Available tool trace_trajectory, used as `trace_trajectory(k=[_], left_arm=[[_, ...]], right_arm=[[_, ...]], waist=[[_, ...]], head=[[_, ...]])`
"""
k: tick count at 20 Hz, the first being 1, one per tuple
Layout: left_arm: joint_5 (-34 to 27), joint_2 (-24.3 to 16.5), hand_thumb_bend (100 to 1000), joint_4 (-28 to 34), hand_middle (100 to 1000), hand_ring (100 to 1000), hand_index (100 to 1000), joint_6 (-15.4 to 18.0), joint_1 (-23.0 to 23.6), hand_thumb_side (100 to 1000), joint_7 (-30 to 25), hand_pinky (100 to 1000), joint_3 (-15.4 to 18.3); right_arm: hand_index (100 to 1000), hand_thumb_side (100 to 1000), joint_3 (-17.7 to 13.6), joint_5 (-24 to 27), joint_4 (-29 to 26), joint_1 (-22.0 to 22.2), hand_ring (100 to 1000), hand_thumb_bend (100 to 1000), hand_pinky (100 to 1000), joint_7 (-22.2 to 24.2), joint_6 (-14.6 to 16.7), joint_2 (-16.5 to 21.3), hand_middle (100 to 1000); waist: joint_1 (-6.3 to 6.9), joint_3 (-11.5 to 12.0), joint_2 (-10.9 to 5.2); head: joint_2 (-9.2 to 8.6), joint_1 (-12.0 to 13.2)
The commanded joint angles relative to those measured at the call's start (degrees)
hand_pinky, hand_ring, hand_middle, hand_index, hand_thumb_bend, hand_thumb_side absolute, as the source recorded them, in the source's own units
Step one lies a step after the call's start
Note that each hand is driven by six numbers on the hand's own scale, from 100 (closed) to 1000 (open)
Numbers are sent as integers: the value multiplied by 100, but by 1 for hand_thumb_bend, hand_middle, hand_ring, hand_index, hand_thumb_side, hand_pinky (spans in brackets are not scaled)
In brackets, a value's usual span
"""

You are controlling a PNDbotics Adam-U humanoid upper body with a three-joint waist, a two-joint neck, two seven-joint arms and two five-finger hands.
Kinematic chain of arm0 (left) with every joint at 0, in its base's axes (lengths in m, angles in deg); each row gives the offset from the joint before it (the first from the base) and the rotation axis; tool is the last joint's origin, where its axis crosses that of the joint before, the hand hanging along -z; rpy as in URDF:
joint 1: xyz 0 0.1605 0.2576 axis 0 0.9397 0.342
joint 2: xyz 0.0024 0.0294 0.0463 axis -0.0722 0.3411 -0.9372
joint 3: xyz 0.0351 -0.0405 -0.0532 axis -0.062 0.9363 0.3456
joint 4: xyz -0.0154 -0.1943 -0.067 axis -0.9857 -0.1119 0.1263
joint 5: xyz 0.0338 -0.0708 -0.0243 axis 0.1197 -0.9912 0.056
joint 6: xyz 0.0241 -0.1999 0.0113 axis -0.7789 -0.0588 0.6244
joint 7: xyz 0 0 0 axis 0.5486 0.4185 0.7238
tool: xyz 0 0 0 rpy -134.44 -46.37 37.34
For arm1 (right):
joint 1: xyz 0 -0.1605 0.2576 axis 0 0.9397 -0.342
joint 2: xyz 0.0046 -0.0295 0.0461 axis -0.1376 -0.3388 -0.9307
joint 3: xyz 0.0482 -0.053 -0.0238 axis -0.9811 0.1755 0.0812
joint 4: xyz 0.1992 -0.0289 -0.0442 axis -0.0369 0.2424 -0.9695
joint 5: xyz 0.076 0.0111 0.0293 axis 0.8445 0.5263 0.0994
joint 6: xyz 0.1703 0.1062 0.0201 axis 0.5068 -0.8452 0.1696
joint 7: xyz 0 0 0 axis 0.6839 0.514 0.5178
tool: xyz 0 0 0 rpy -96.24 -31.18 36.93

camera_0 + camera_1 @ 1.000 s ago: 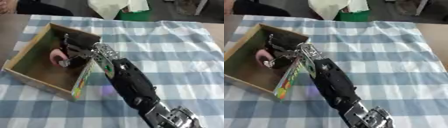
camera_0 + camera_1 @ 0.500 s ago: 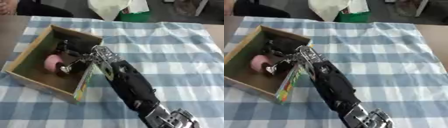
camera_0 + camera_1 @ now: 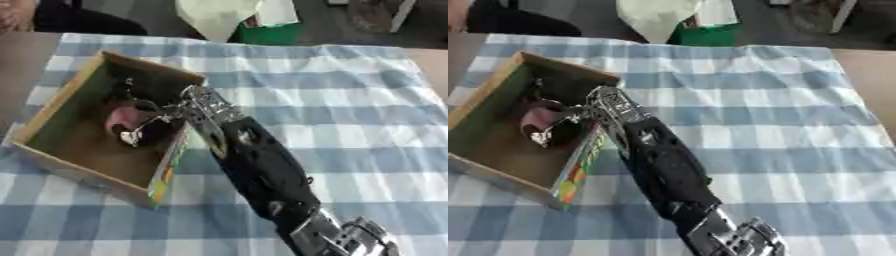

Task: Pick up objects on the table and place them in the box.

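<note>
An open cardboard box (image 3: 58, 105) lies on the left of the blue checked cloth. My right arm comes up from the bottom right and its hand (image 3: 150, 121) reaches over the box's near right wall into the inside. A pink rounded object (image 3: 119, 117) sits inside the box with the curled fingers (image 3: 542, 134) around it. A dark finger of my right hand shows near the box's far wall. My left hand is in no view.
The blue and white checked cloth (image 3: 350, 100) covers the table to the right of the box. A white bag (image 3: 214, 17) and a green container (image 3: 267, 34) stand beyond the far edge. Bare table (image 3: 22, 55) shows at the far left.
The views have shifted a little. My right hand has opened further in the box with the pink object.
</note>
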Motion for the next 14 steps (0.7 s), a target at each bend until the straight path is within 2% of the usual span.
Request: trace_trajectory(k=[1,3,6,8,11,14], left_arm=[[1,-112,161,99,612,392,765,-19,-6,559,-9,489,-15],[8,-116,160,99,612,392,765,-22,2,558,1,488,-8],[28,-124,158,99,612,393,765,-24,15,556,27,488,7],[48,-124,159,99,612,393,765,-35,40,555,51,488,21],[79,-120,157,99,612,393,764,-50,67,555,82,487,36],[115,-124,158,99,612,393,764,-39,116,555,135,487,77]], right_arm=[[891,646,-12,390,-345,-197,838,145,800,-35,-69,45,746],[890,657,-14,821,-595,-245,832,156,805,-26,-142,121,740],[888,679,-12,1902,-1144,-308,817,179,817,61,-433,379,726],[888,710,-68,2902,-1573,-312,804,178,822,133,-826,632,711],[875,785,-215,4285,-2156,-231,791,152,829,175,-1574,1039,691],[888,850,-293,5392,-2781,-60,795,100,828,62,-2086,1594,709]], waist=[[51,-6,-161],[50,-29,-183],[44,-78,-219],[47,-130,-254],[66,-229,-322],[93,-346,-371]], head=[[-69,22],[-40,47],[20,130],[86,222],[228,310],[350,381]])
